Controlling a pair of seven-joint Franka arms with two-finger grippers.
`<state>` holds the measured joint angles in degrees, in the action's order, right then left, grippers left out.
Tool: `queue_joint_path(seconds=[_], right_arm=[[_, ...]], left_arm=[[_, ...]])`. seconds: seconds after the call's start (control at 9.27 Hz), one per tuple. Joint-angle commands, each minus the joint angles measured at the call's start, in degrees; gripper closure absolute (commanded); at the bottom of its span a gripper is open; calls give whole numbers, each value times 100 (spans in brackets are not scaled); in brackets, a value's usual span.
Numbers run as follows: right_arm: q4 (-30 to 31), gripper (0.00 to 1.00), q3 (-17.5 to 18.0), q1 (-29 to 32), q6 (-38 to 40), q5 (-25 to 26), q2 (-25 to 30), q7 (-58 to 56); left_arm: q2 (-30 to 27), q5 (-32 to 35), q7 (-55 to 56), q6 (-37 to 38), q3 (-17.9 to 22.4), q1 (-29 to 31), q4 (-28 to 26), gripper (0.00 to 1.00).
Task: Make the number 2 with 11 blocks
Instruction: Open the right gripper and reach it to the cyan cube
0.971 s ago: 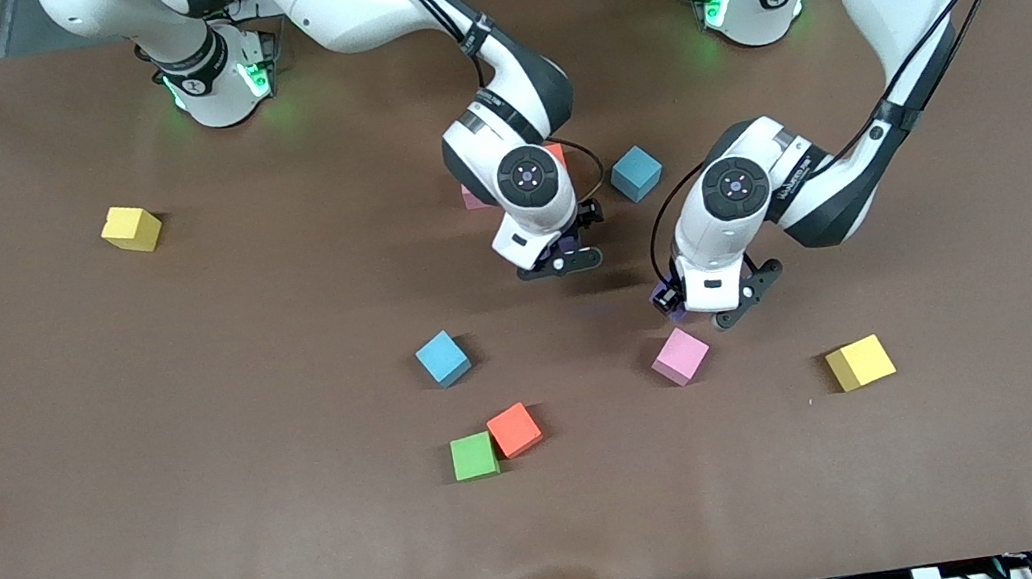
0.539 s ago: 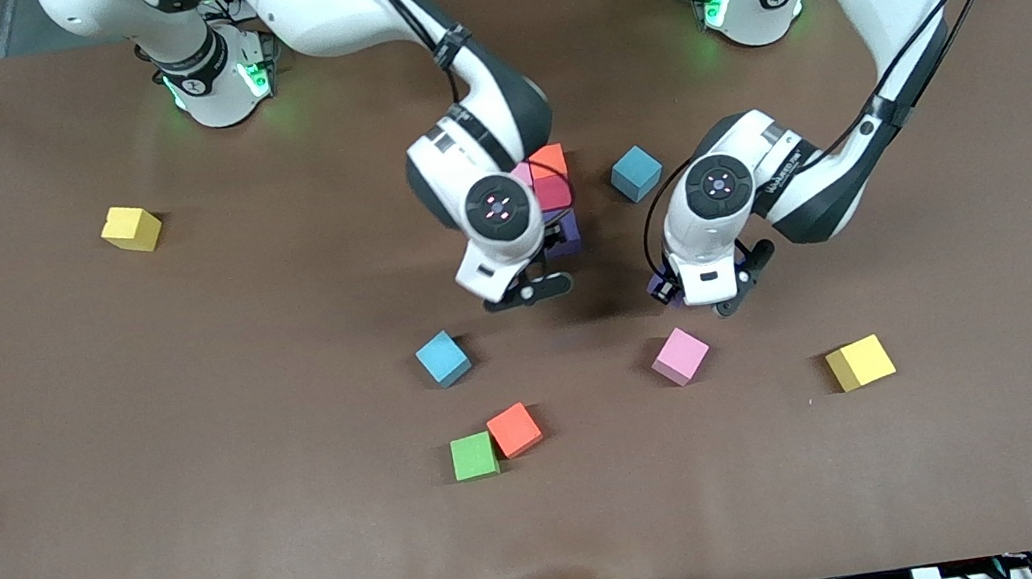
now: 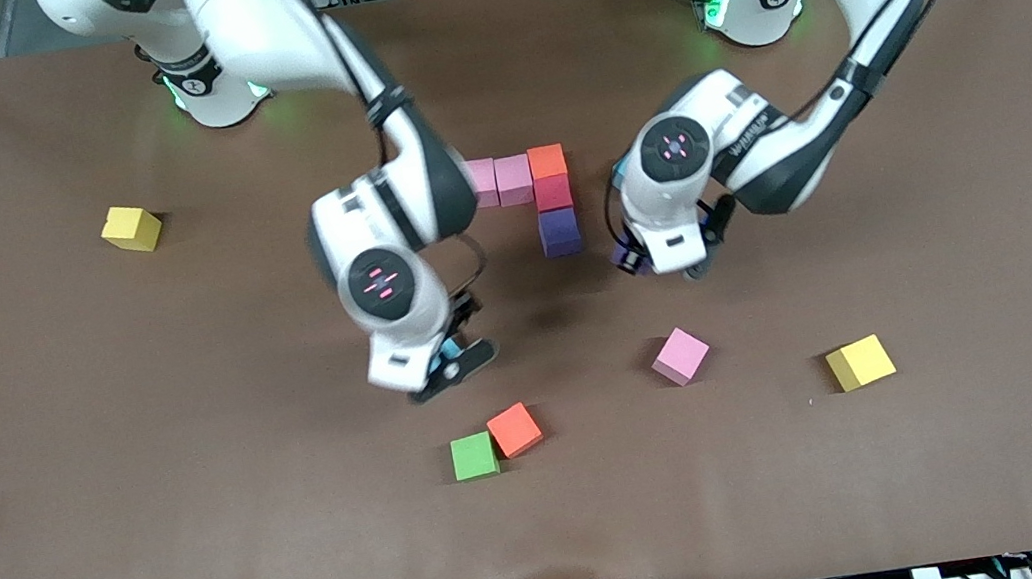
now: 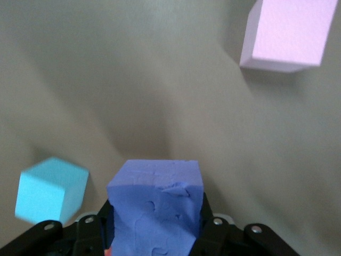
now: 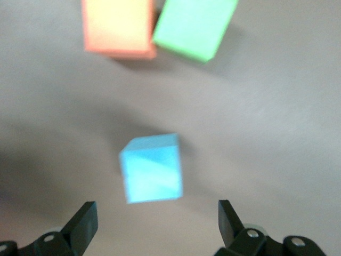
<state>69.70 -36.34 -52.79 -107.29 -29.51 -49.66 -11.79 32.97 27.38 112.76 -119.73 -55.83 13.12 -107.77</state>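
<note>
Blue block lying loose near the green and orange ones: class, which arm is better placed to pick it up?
Right. The right gripper hangs open directly over the blue block; the left gripper already holds a purple block.

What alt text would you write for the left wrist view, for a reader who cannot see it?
The left gripper holds a matte purple foam cube between its black fingers, above the brown table. A light blue foam cube and a pink foam cube lie on the table, apart from each other.

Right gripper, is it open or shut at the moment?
Open. The right gripper has its fingers spread wide with nothing between them, over a blue block on the table.
</note>
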Motion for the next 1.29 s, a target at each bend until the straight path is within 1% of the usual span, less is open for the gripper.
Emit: queue_joint_path(seconds=[0.0, 0.11, 0.22, 0.32, 0.43, 0.54, 0.65, 0.75, 0.86, 1.08, 1.19], right_arm=[[0, 0, 12, 119, -624, 69, -236, -227], [35, 0, 56, 76, -662, 85, -350, -227], [44, 0, 74, 67, -810, 42, -412, -244], [114, 0, 326, 111, -1072, 50, -439, -271], [393, 0, 538, 129, -1458, 50, -439, -279], [482, 0, 601, 120, -1479, -71, -404, -367], [483, 0, 610, 120, -1192, -351, -326, -533], [483, 0, 601, 111, -946, -528, -308, -726], [570, 0, 593, 111, -935, -530, -299, -824], [519, 0, 531, 120, -882, -521, -220, -842], [501, 0, 444, 111, -786, -530, -202, -842]], left_arm=[[-81, -145, 1128, 125, -148, -325, 281, 100], [-11, -154, 1673, 125, -139, -527, 335, 100], [94, -145, 2079, 116, -113, -782, 501, 100], [278, -154, 2449, 116, -60, -984, 755, 100], [471, -128, 2913, 116, 105, -1317, 1009, 100], [595, -171, 3240, 116, 490, -1764, 1230, 100], [649, -189, 3557, 108, 1051, -2308, 1502, 100], [780, -311, 3760, 64, 1448, -2696, 1696, 100], [911, -469, 3831, 55, 1661, -2892, 1863, 100], [957, -488, 3946, 28, 1672, -2955, 1935, 100], [992, -488, 3973, -85, 1672, -2955, 1996, 100]])
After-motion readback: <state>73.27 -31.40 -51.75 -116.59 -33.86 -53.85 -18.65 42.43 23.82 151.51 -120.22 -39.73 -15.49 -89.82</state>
